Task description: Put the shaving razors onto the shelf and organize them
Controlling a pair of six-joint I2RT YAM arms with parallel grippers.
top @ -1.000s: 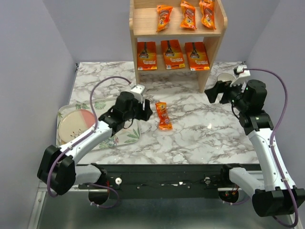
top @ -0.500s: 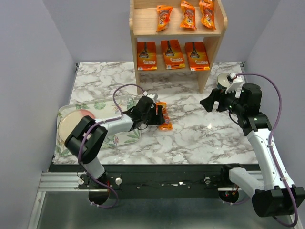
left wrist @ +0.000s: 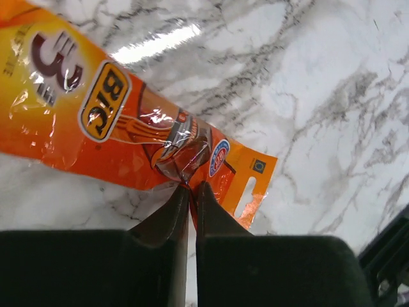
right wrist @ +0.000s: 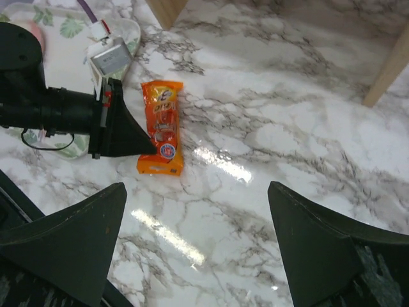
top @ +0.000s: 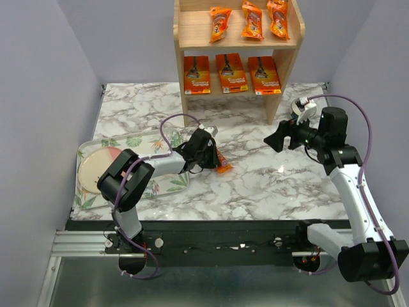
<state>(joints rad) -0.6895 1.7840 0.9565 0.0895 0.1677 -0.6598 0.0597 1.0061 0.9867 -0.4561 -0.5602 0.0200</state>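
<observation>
Orange BIC razor pack (left wrist: 121, 128) flat on tabletop (left wrist: 319, 77), hang-tab at 4 o'clock; left hand (left wrist: 190, 188) narrow, maybe pinching it; right hand (right wrist: 197, 187) wide.

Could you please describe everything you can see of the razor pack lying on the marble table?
The razor pack is a narrow, glossy orange-and-yellow plastic blister printed BIC and a large 3, with a clear bubble over what look like razor heads and a slotted hang tab at one end. It lies flat on the marble table. The left gripper, jaws closed together, touches its long edge near the tab.
</observation>
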